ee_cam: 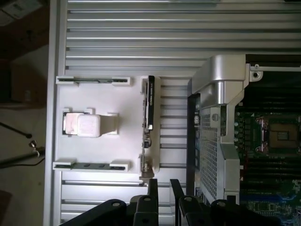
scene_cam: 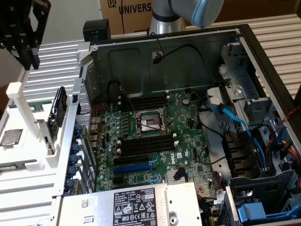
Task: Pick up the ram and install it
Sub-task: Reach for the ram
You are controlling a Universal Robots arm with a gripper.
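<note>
The black two-fingered gripper (scene_cam: 26, 44) is seen high at about ten o'clock in the exterior view, hanging above the ribbed aluminium table (scene_cam: 47, 82) and holding nothing. In the wrist view the gripper (ee_cam: 162, 190) shows two narrow black fingers (ee_cam: 153, 193) standing parallel with a small gap between them, nothing pinched; the jaws are slightly spread.

The ram (scene_cam: 57, 113), a long thin dark circuit-board stick with black chips, is stood on edge in a white plastic holder rack (scene_cam: 33, 141) outside the case, at about nine o'clock in the exterior view. In the wrist view the ram (ee_cam: 150, 103) is seen edge-on in the rack, to the left of the fingers and apart from them.

The open grey computer case (scene_cam: 244, 52) lies at the centre, with a green motherboard (scene_cam: 188, 127) inside. Long black memory slots (scene_cam: 146, 147) run beside the silver processor socket (scene_cam: 149, 123), with no stick visible in them.
</note>
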